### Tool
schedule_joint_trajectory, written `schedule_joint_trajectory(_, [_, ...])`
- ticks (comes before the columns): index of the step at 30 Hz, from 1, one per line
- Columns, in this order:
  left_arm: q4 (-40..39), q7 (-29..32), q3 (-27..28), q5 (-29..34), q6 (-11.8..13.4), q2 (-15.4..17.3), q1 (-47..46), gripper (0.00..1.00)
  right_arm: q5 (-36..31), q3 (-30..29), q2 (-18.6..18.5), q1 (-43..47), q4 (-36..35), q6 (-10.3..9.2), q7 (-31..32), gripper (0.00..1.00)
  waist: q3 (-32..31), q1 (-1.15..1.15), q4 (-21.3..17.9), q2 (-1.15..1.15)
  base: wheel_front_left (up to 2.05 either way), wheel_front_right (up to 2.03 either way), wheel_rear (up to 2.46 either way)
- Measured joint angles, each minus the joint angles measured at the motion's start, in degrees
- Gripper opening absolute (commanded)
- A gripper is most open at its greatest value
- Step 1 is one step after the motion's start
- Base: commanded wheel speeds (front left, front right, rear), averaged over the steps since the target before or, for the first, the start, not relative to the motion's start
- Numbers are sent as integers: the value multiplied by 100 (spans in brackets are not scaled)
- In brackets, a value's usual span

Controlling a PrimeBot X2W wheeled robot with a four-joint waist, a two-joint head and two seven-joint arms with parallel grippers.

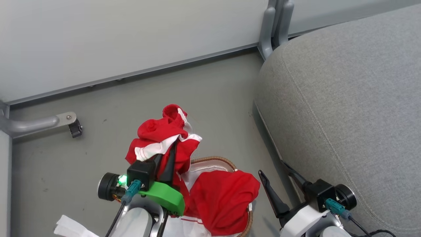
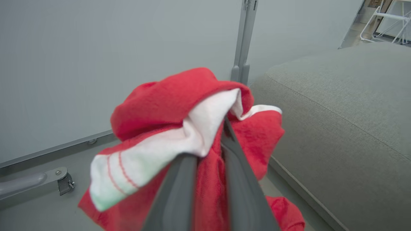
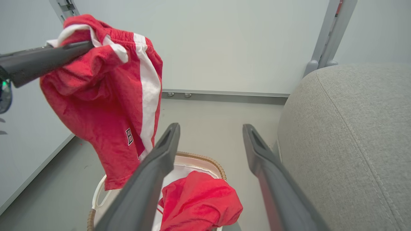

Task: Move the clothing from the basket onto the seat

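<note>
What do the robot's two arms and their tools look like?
Both forearms are white and rounded. The left tool and right tool each have two long dark tapered fingers, a black block and a teal plug with black cable. The left also carries a green cover and light.

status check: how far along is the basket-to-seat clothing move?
Done: nothing yet; the visible part of the seat is bare. In hand: the left gripper is shut on one red garment, held up above the basket. Left: carry it to the seat, then fetch the second red garment, lying in the basket. The right gripper is open and empty.
</note>
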Motion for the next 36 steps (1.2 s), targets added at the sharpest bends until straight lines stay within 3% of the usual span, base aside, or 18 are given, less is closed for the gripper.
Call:
schedule_joint_trajectory(17, [-1356,0,-991,-968,127,-10,-277,0,-45,300,32,99,-102,0,0,100,-579,0,103,0,0,0,0])
schedule_joint_trajectory(26, [-1452,0,-1547,-1247,170,-12,-382,0,-248,535,73,-638,4,0,0,100,-582,0,373,0,0,0,0])
schedule_joint_trajectory(36, [-1397,0,-2123,-1585,140,-10,-482,0,-656,458,264,-1193,713,0,0,100,-572,1,858,0,0,0,0])
